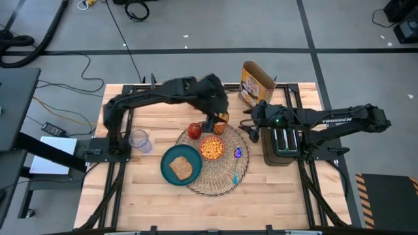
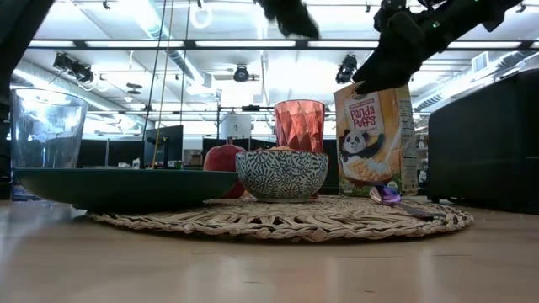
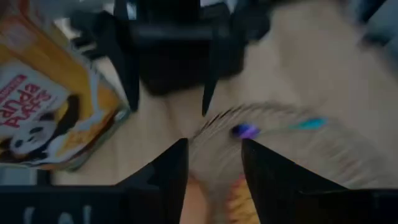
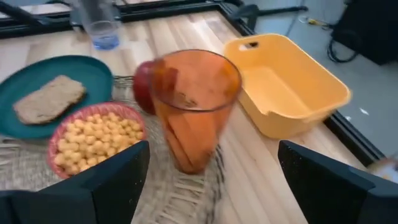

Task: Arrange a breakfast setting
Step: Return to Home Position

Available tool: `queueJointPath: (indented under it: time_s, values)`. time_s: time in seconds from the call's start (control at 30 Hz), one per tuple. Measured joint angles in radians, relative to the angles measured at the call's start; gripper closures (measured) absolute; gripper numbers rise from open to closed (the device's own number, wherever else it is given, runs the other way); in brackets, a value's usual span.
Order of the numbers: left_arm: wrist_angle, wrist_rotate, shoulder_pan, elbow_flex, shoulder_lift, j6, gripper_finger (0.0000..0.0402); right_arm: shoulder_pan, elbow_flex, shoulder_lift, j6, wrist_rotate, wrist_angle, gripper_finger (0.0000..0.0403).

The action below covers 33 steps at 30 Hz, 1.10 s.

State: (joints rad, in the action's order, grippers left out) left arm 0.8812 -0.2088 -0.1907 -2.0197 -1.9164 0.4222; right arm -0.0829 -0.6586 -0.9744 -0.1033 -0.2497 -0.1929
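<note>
Setting reads complete. Cup (image 1: 220,126) sits at 1 o'clock on the mat (image 1: 215,183), a natural spot for a drink. Apple (image 1: 194,130) at 11, bowl (image 2: 282,177) centre, plate (image 2: 109,187) with toast (image 1: 181,168) at 8. Left gripper (image 3: 214,149) hovers over the cup, fingers apart, empty. Right gripper (image 1: 252,129) at 2 o'clock, spread wide, empty. Pale wood table (image 1: 150,192); grey floor (image 1: 228,26).

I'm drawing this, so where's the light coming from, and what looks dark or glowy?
Low view: ceiling lights shine from behind, so the teal plate looks dark and the orange cup glows. High view: even light, no strong glare on the table.
</note>
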Motion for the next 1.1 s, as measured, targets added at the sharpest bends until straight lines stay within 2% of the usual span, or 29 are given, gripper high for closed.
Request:
queueJointPath:
  time_s: [0.1,0.2,0.47,0.67,0.83,0.93,1.1]
  values:
    - [-0.028,-0.05,-0.023,0.039,0.084,-0.081,0.0261,0.053,0.0,-0.033,-0.005,0.001,0.074,0.0056]
    - [-0.094,-0.07,-0.045,0.166,0.195,-0.104,0.0283,0.117,0.0,-0.066,-0.005,0.011,0.155,0.0073]
    - [-0.456,-0.083,-0.045,0.732,0.555,-0.189,0.0331,0.25,0.0,-0.15,0.032,0.041,0.352,0.013]
    - [-0.612,-0.01,-0.008,1.025,0.821,-0.258,0.0348,0.212,0.0,-0.089,0.064,0.134,0.307,0.0168]
    - [-0.794,0.022,0.056,1.289,1.065,-0.325,0.0353,0.159,0.025,-0.006,0.1,0.137,0.313,0.0199]
    - [-0.915,0.029,0.097,1.445,1.184,-0.37,0.0354,0.144,0.091,0.042,0.107,0.111,0.358,0.0219]
    - [-1.027,0.135,0.159,1.647,1.35,-0.388,0.0354,0.139,0.229,0.124,0.061,0.086,0.442,0.0256]
